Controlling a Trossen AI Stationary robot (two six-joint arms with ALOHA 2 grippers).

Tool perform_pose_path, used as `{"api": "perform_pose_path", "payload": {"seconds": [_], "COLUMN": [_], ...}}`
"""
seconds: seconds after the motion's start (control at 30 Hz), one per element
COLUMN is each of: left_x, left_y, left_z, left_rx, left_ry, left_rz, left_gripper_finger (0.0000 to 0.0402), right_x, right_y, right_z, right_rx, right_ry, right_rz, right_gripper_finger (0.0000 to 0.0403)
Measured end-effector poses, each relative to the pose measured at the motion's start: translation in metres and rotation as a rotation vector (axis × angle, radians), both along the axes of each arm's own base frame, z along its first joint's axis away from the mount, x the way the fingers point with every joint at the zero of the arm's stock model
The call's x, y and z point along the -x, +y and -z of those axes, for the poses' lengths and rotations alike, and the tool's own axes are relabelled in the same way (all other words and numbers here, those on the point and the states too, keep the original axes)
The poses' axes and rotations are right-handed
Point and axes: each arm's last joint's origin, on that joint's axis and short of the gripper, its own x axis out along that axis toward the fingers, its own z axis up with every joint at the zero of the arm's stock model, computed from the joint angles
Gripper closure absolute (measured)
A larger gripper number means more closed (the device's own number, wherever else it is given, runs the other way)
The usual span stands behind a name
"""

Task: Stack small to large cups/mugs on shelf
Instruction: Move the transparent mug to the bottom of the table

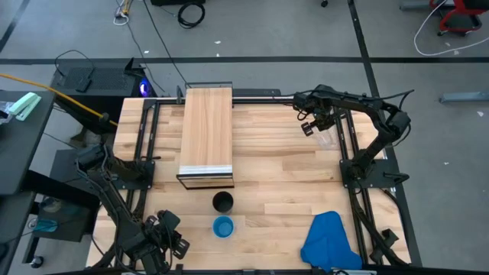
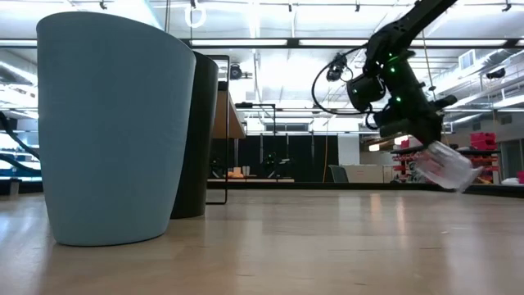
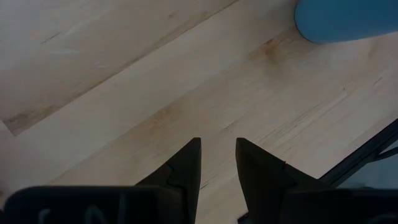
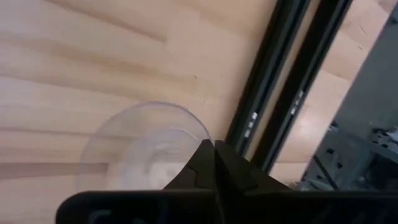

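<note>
1. The right hand (image 4: pixel 214 163) is clenched on the rim of the clear cup (image 2: pixel 446 168), its fingers pinched tight with the thin wall between them. It grips at the rim probably because that is the only edge thin enough to pinch on a cup this soft.

2. The clear cup hangs off the desk (image 1: pixel 283 164), near the desk's right side and well apart from the shelf (image 1: pixel 207 134). It is tilted: in the low view its long axis slopes down and away from the hand, neither upright nor lying flat.

3. The black cup (image 1: pixel 222 202) stands upright just in front of the shelf's pale front edge, and the blue cup (image 1: pixel 223 227) stands upright just beside it, nearer the desk's front edge. Both have their open mouths facing up, which suits nesting one inside another.

4. The left hand (image 3: pixel 217 165) waits low over the desk near the front left corner, its fingers released a little apart and grasping nothing; the blue cup is near it.

5. A blue cloth (image 1: pixel 328 241) lies at the front right of the desk, apart from the cups.
</note>
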Motion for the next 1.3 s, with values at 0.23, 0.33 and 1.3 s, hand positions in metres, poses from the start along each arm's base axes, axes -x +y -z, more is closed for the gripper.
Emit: {"api": "perform_pose_path", "payload": {"seconds": [0.23,0.33,1.3], "left_x": [0.0,0.0,0.001], "left_y": [0.0,0.0,0.002], "left_z": [0.0,0.0,0.0], "left_rx": [0.0,0.0,-0.026], "left_ry": [0.0,0.0,0.014], "left_rz": [0.0,0.0,0.0], "left_gripper_finger": [0.0294,0.0294,0.0294], "right_x": [-0.018,-0.028,-0.095], "right_y": [-0.01,-0.015,0.142], "right_z": [-0.032,-0.051,-0.12], "right_rx": [0.068,0.092,0.286], "right_ry": [-0.133,-0.235,-0.638], "right_rz": [-0.012,-0.03,-0.408], "right_gripper_finger": [0.04,0.04,0.04]}}
